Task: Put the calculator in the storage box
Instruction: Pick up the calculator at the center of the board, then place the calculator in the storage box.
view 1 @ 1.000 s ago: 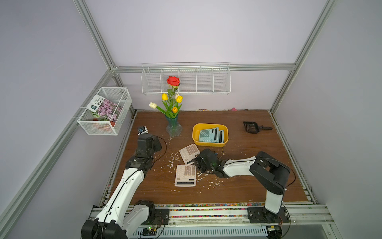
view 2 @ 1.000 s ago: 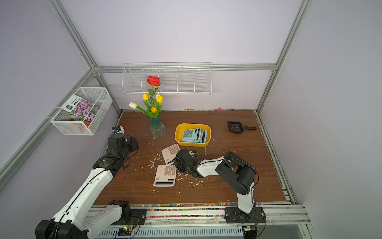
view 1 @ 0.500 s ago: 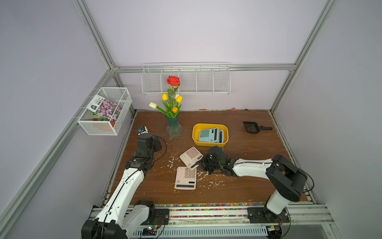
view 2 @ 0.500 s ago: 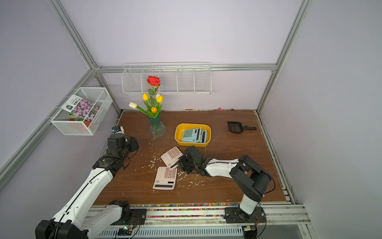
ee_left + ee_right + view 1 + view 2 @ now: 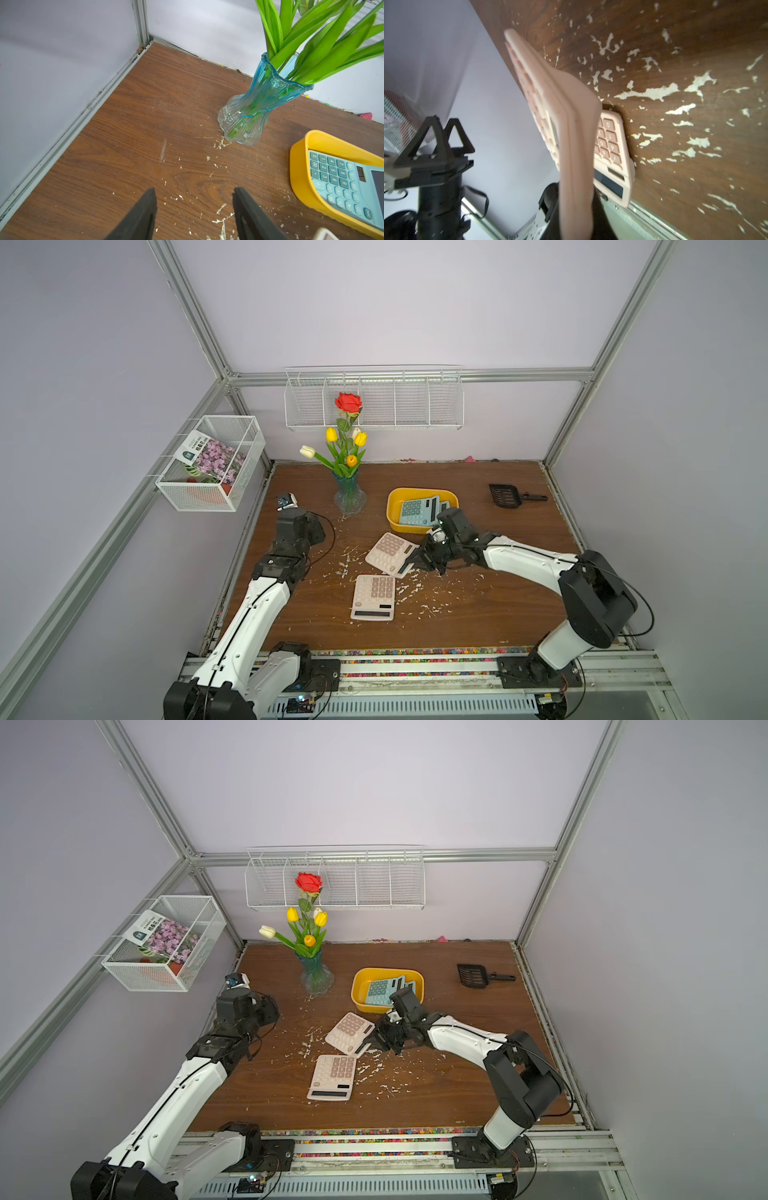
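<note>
The right gripper is clamped tight on the display end of a tilted pale pink rectangular plastic calculator, just beside the shallow yellow plastic storage box, not inside it. The left gripper hangs partly open over the brown wooden table, holding nothing.

Robot lab cell, aluminium frame, plain walls

A blue-tinted glass vase stands upright near the back of the wooden worktop, holding a red rose and yellow and white tulips. White flecks litter the middle. A black scoop lies near a far corner. A long wire basket hangs on the back wall. A mesh basket on a side wall holds a flower packet.
</note>
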